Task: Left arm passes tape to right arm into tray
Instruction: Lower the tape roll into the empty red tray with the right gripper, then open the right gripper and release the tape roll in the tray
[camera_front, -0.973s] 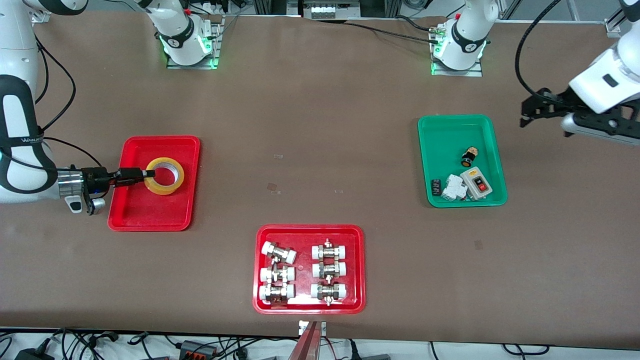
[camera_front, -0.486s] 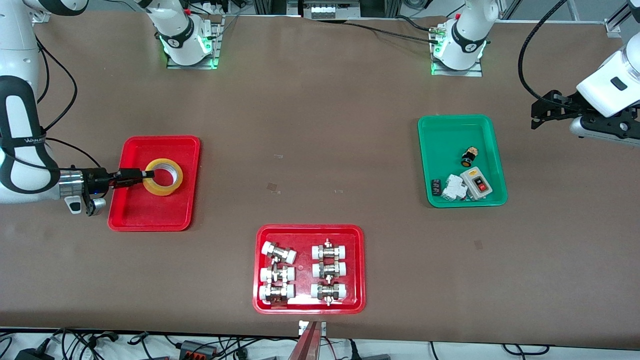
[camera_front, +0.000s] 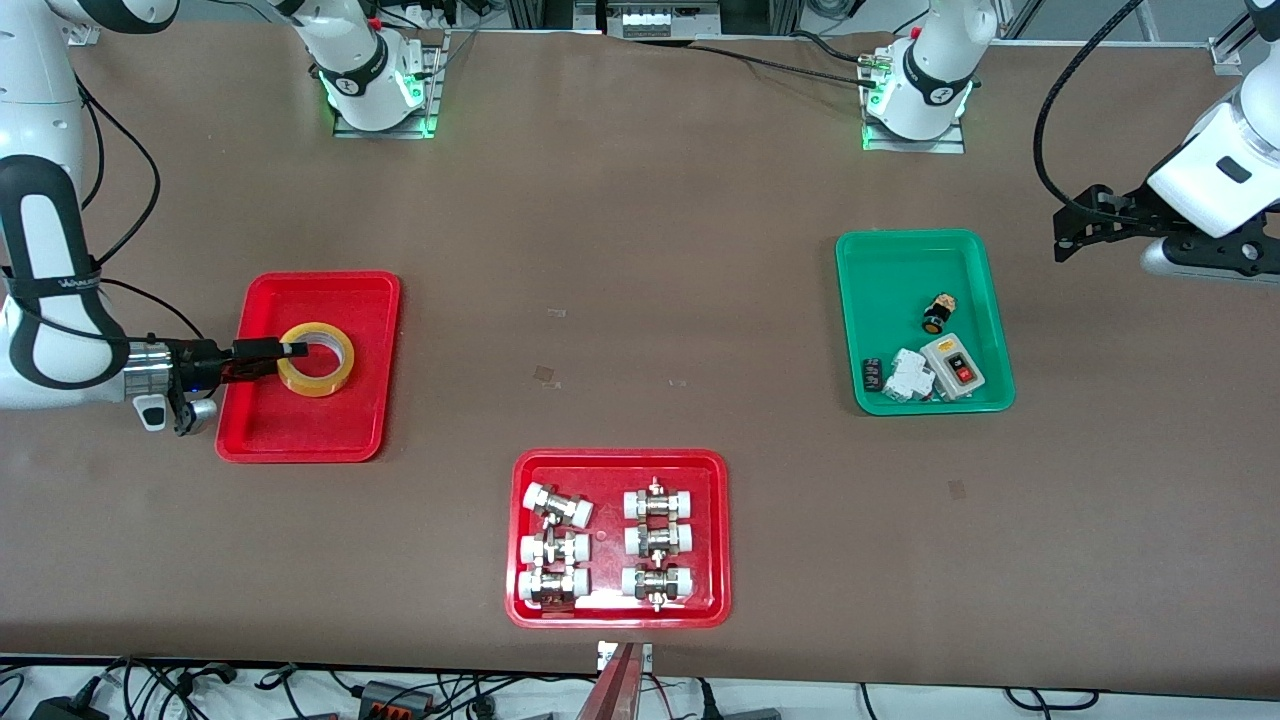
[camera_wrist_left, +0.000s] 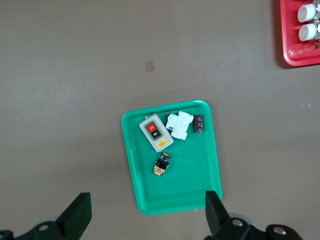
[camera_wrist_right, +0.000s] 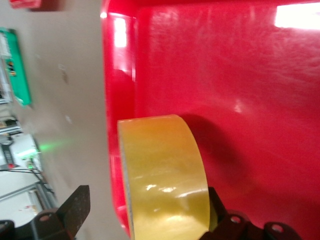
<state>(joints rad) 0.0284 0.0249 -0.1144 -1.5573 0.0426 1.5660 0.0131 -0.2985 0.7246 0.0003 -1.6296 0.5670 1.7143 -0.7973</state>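
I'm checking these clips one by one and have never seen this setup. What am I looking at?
Two white robot arms work at a brown table, each ending in a black two-finger gripper. The wide picture comes from a high camera facing the arms. The other two come from cameras on the arms' wrists.

The right gripper is down at the yellow tape, which lies in the plain red tray. Its fingers are open astride the roll's wall, not clamped.

The left gripper is open and empty, waiting over bare table beside the green tray, which holds small electrical parts. Its wrist camera looks down on that tray.

A second red tray, nearest the front camera, holds white-capped metal fittings.
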